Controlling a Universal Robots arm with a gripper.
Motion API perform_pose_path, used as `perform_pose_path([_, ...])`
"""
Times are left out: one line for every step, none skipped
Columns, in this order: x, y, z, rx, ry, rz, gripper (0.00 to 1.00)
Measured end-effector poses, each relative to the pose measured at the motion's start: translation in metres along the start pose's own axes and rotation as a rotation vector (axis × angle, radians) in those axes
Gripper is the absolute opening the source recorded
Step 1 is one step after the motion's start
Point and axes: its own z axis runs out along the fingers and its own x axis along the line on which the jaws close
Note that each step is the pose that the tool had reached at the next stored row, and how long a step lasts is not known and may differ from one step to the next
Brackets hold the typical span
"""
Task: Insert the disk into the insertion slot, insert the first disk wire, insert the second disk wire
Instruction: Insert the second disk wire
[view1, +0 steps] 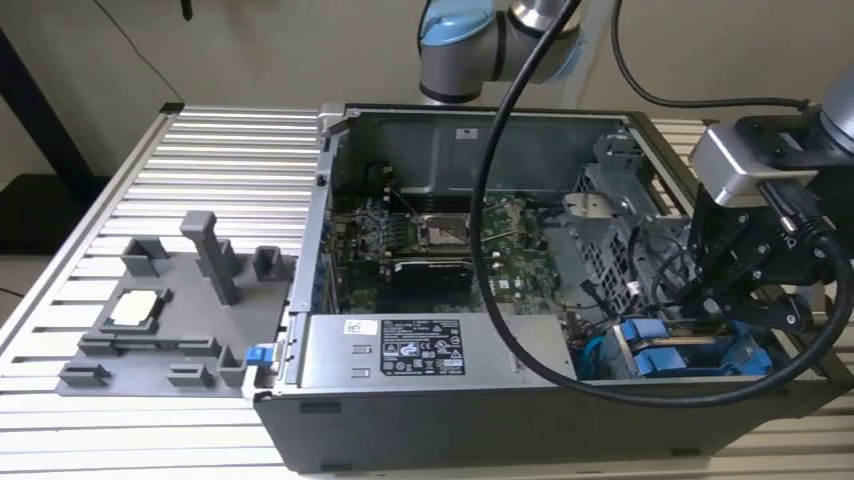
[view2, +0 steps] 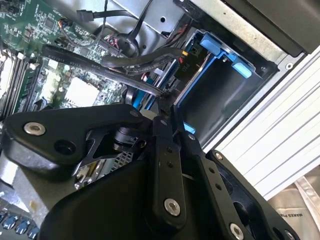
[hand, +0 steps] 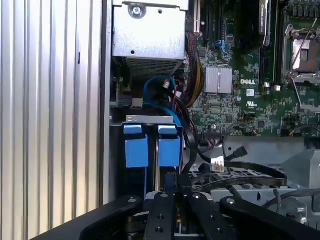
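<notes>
Guessing step one is done, seeing the disk (hand: 169, 150) sitting down in the insertion slot (view2: 220, 97) by its blue carrier, with the gripper (view2: 167, 107) hovering just above, fingers closed on one of the loose wires (view2: 125, 61) -- neither looking plugged yet.

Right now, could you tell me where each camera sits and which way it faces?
Exterior view: off the arm, above, looking down into the open computer case; arm and gripper at its right.
First wrist view: on the arm, looking past the gripper at the insertion slot.
Second wrist view: on the arm, facing the insertion slot.
All views share the slot.
</notes>
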Motion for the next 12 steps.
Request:
perform_pose_path([0.0001, 0.0000, 0.0009, 0.0003, 0.0000, 0.001, 0.16])
perform_pose_path([0.0002, 0.0000, 0.0017, 0.0004, 0.0000, 0.001, 0.16])
perform_pose_path([0.0003, 0.0001, 0.0025, 0.0005, 0.0000, 0.002, 0.16])
perform_pose_path([0.0003, 0.0001, 0.0029, 0.0005, 0.0000, 0.002, 0.16])
perform_pose_path([0.0003, 0.0001, 0.0029, 0.0005, 0.0002, 0.002, 0.16])
perform_pose_path([0.0003, 0.0001, 0.0029, 0.0005, 0.0004, 0.002, 0.16])
perform_pose_path([0.0004, 0.0000, 0.0037, 0.0007, -0.0001, 0.002, 0.16])
perform_pose_path([0.0005, 0.0000, 0.0046, 0.0008, -0.0003, 0.002, 0.16])
perform_pose_path([0.0006, 0.0000, 0.0055, 0.0010, -0.0002, 0.002, 0.16])
perform_pose_path([0.0007, -0.0001, 0.0062, 0.0012, 0.0001, 0.002, 0.16])
perform_pose_path([0.0008, -0.0001, 0.0070, 0.0014, -0.0001, 0.002, 0.16])
perform_pose_path([0.0008, -0.0002, 0.0077, 0.0015, -0.0003, 0.002, 0.16])
